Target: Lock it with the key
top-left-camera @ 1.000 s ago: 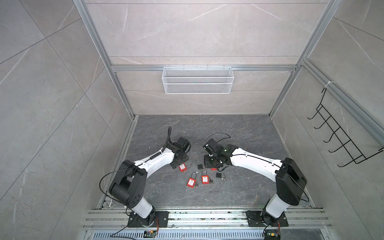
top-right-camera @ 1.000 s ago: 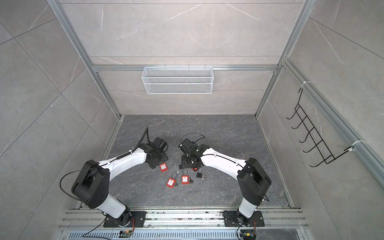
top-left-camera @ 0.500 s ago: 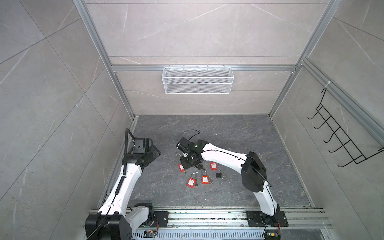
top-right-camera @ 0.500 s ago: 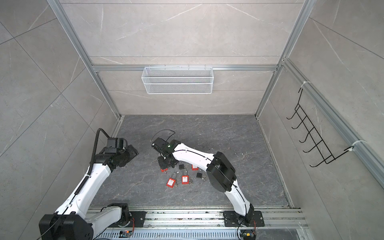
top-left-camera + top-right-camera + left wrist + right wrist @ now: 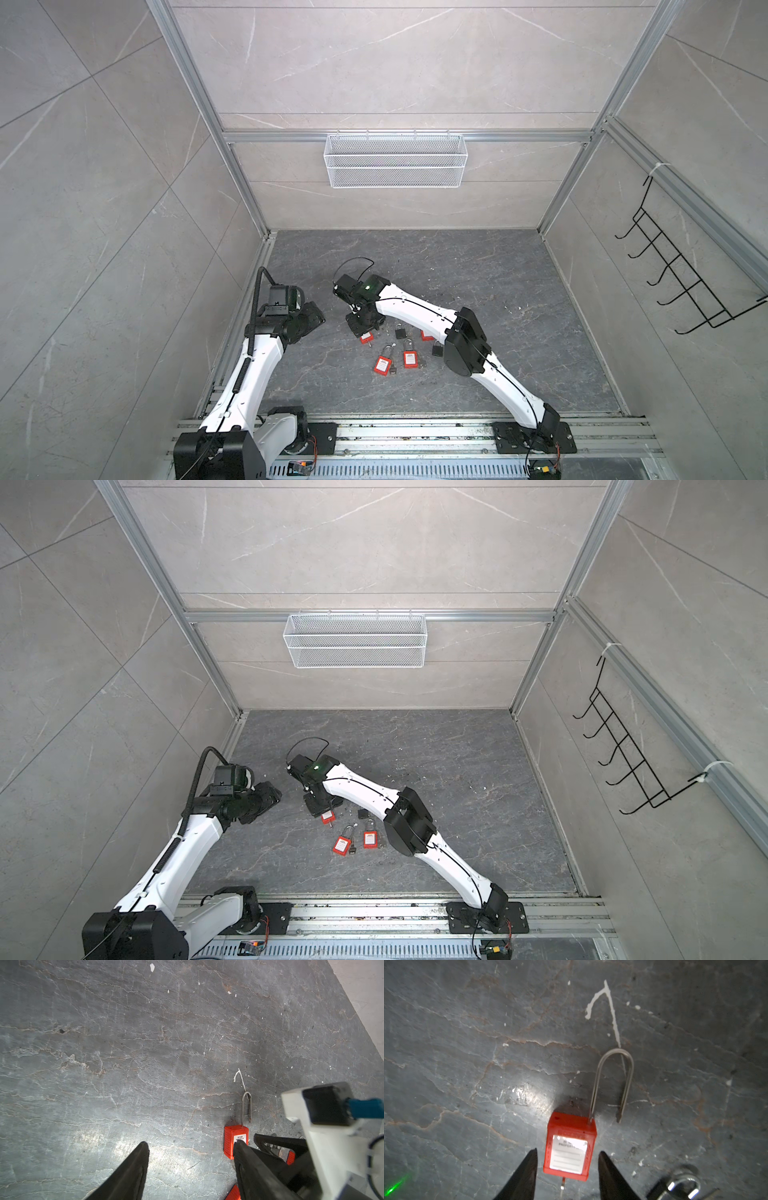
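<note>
Directly above the red padlock (image 5: pixel 571 1126), the right gripper (image 5: pixel 568 1151) hangs with its jaws parted, one finger on each flank of the body. A sliver of tabletop (image 5: pixel 467 1064) shows on both sides, so nothing is held.

- Padlock lies flat, label up. Its shackle (image 5: pixel 616 1050) is raised, and the free leg ends just beside the body rather than in it: unlocked.
- A thin metal strip pokes out of the padlock's base, probably the key (image 5: pixel 562 1185). Too blurred to be sure.
- Left gripper (image 5: pixel 192 1144) is well apart from the padlock, to its left in both top views. Its jaws are wide apart and empty.
- Spare red padlocks (image 5: pixel 383 365) lie near the padlock, on the side toward the arm bases.

Handling, judged:
- The body looks like hard moulded plastic: rigid, light, not fragile.
- The shackle is thin steel, stiff and slick, so a poor place to pinch.
- On this smooth stone the lock would likely skate if pushed from one side.
- Best hold is across the two flanks of the body at mid-height. That leaves the shackle end and the base free for pressing home and turning.
</note>
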`<state>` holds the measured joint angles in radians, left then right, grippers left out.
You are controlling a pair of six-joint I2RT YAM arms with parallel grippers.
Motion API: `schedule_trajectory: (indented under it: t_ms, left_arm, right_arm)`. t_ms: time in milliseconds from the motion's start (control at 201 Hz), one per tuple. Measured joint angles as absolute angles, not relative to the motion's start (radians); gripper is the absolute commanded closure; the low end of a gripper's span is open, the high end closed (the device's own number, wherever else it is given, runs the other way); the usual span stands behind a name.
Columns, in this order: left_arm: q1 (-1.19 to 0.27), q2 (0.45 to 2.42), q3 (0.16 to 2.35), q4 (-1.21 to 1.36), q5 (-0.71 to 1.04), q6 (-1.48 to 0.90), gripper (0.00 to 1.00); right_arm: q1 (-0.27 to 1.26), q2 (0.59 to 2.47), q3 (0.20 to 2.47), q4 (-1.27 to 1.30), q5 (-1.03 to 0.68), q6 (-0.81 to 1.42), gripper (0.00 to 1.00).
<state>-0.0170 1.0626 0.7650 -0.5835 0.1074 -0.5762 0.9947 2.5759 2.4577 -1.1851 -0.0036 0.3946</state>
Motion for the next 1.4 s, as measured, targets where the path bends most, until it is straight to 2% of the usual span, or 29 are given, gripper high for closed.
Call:
schedule_trajectory:
  t_ms: [144,354,498,642,881,1006,1240,1399]
  left_arm:
    - [-0.017,1.064,0.756,-0.578,0.107,-0.569,0.33]
    - [-0.017,1.068,0.747,-0.575,0.107,-0.567,0.33]
    - [-0.017,1.068,0.748,-0.575,0.107,-0.566,0.33]
    - [-0.017,1.068,0.748,-0.575,0.109,-0.562,0.33]
    - [-0.017,1.051,0.745,-0.537,0.163,-0.518,0.33]
    - [-0.017,1.012,0.741,-0.494,0.240,-0.460,0.34]
    - [-0.017,0.892,0.634,-0.304,0.441,-0.346,0.42]
    - [-0.027,0.852,0.592,-0.217,0.616,-0.232,0.47]
  right_arm:
    - [0.995,2.613,2.482,-1.218,-0.002,0.395,0.45]
    - [0.995,2.634,2.489,-1.241,-0.002,0.395,0.48]
    - [0.995,2.636,2.498,-1.246,-0.002,0.392,0.54]
    - [0.995,2.636,2.505,-1.246,0.001,0.380,0.66]
    - [0.995,2.611,2.489,-1.261,0.028,0.319,0.70]
    - [0.995,2.459,2.334,-1.227,0.032,0.205,0.70]
    - [0.995,1.913,1.793,-1.011,-0.016,-0.138,0.70]
    - [0.995,1.662,1.541,-0.910,-0.048,-0.336,0.70]
